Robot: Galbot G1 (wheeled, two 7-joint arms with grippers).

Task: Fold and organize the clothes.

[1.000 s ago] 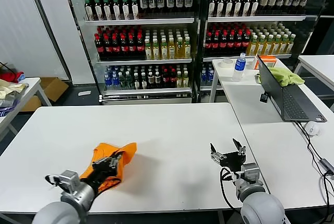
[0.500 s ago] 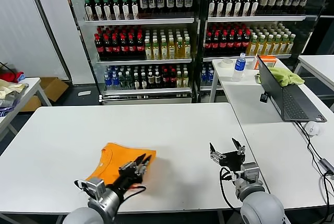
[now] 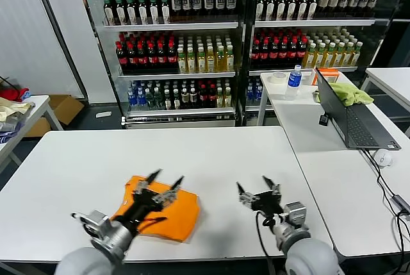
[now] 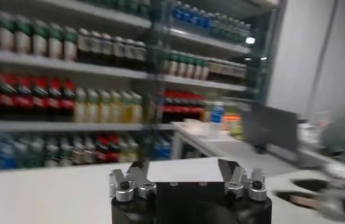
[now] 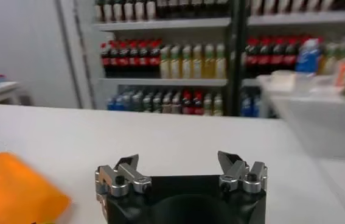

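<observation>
Two grippers hover over a wide white table (image 3: 77,159) with bare surface on all sides. The left gripper (image 3: 162,183), lower left of centre in the head view, spreads its fingers wide high above the folded bright orange knit T-shirt (image 3: 173,214), gripping nothing. The shirt lies flat near the table's front edge, its long axis running left to right. The right gripper (image 3: 256,188), lower centre-right, stands open and empty, well clear of the shirt.

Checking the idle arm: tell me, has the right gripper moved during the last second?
Yes. The right gripper moved left, farther from the table's right edge.
</observation>
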